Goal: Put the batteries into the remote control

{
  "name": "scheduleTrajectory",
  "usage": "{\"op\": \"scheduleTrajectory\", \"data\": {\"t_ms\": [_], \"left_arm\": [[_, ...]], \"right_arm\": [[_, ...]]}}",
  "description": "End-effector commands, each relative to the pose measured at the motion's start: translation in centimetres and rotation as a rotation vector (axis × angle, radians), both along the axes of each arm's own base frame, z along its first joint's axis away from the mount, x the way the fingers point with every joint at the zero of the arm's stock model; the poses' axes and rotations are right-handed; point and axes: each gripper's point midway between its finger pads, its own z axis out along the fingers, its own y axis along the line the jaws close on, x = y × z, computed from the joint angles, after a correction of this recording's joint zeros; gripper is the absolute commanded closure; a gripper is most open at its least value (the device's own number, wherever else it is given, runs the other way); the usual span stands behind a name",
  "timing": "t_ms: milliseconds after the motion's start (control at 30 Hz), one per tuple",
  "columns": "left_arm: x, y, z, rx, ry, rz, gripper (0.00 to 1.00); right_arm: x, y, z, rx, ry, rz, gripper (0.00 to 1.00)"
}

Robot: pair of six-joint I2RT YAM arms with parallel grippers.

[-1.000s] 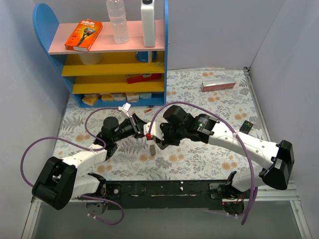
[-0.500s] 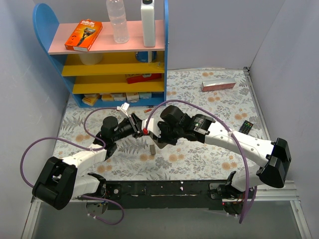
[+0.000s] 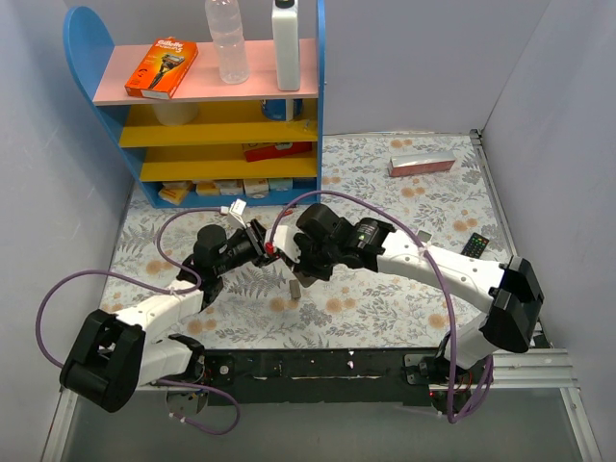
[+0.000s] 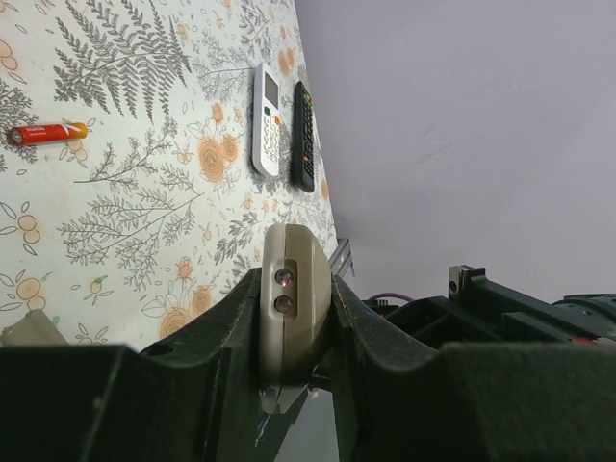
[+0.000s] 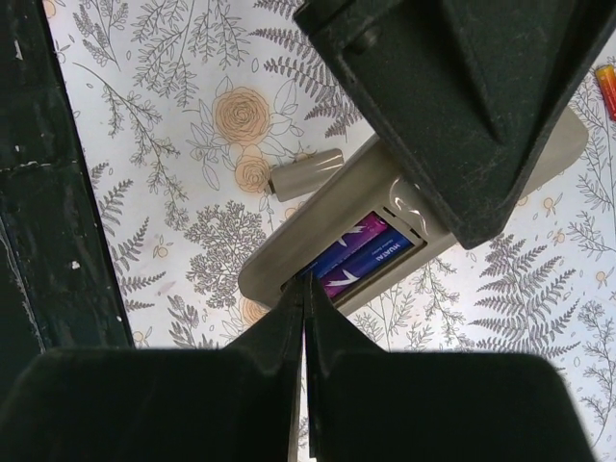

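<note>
Left gripper [image 3: 258,247]: clamped narrow on the remote control [image 5: 269,274], one finger on each long side. The remote is held off the floral table [image 3: 385,308], near its middle, and its end with two small emitters faces the left wrist camera.

Remote control: back open. Two blue-purple batteries [image 5: 364,252] lie side by side in the compartment.

Right gripper [image 5: 306,298]: at 3 o'clock of the left gripper in the top view. Its fingers are pressed together, with nothing visible between them. The tips sit at the batteries' 7 o'clock end; whether they touch cannot be told.

Battery cover [image 5: 306,175]: loose on the table, at 12 o'clock of the right fingertips in the right wrist view, apart from the remote.

Red battery [image 4: 48,133]: flat on the table, at 10 o'clock of the held remote in the left wrist view, well apart.

Slim white remote [image 4: 267,120] and black remote [image 4: 302,135]: side by side near the table's edge, the black one at 3 o'clock of the white.
</note>
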Motion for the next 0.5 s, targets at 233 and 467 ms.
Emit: {"op": "scheduleTrajectory", "data": {"t_ms": [233,467], "left_arm": [[-2.2,-0.4,8.2,-0.045,-0.314,-0.089,1.0],[0.2,3.2,2.6,0.233,-0.259,0.139,1.0]], "right_arm": [[1.0,5.1,1.7,0.082,0.051,0.001,0.92],[1.5,5.4,5.5,0.172,0.036,-0.073,0.87]]}}
